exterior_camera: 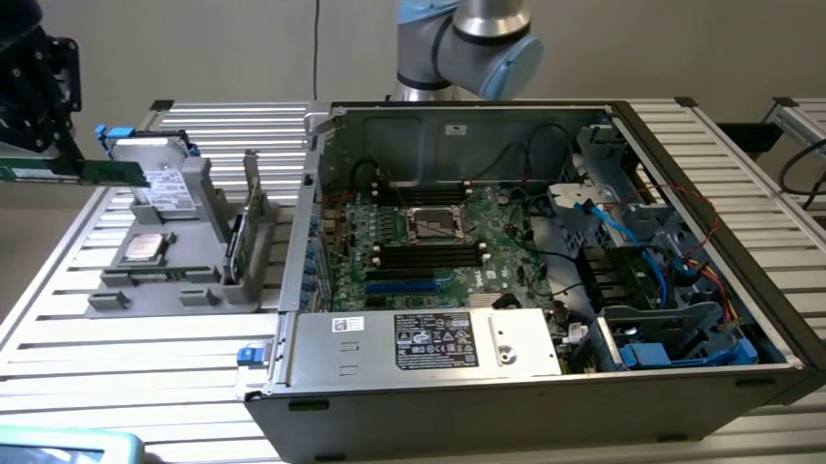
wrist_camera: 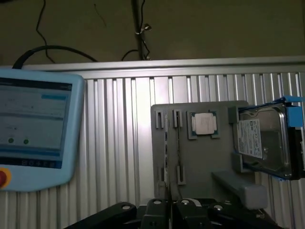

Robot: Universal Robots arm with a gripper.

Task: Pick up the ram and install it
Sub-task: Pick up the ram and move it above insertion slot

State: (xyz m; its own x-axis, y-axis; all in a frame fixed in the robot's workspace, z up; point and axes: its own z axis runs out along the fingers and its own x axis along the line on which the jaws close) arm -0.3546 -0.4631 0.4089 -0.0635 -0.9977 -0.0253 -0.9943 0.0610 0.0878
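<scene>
My gripper sits at the far upper left of the exterior view, with its jaws clamped on the ram. The ram is a thin green stick lying level in my grip and clear of every surface. Its free end points toward the exterior view's right, above the near end of the hard drive. Below and to the right of it on the slatted table lies the grey fixture tray. The tray holds the square silver processor chip and, along its right side, an upright card with a metal bracket. The open computer case fills the middle and right of the exterior view, well apart from what I hold. Inside it the motherboard faces up, with the processor socket in its centre and black memory slots running just below that socket. My arm rises behind the case at the top of the frame. In the wrist view my gripper hangs over the same tray, where the processor chip and the hard drive in its blue-edged carrier are plain. A pale blue teach pendant rests on the table beside the tray. I cannot make out the ram with certainty from that view.
</scene>
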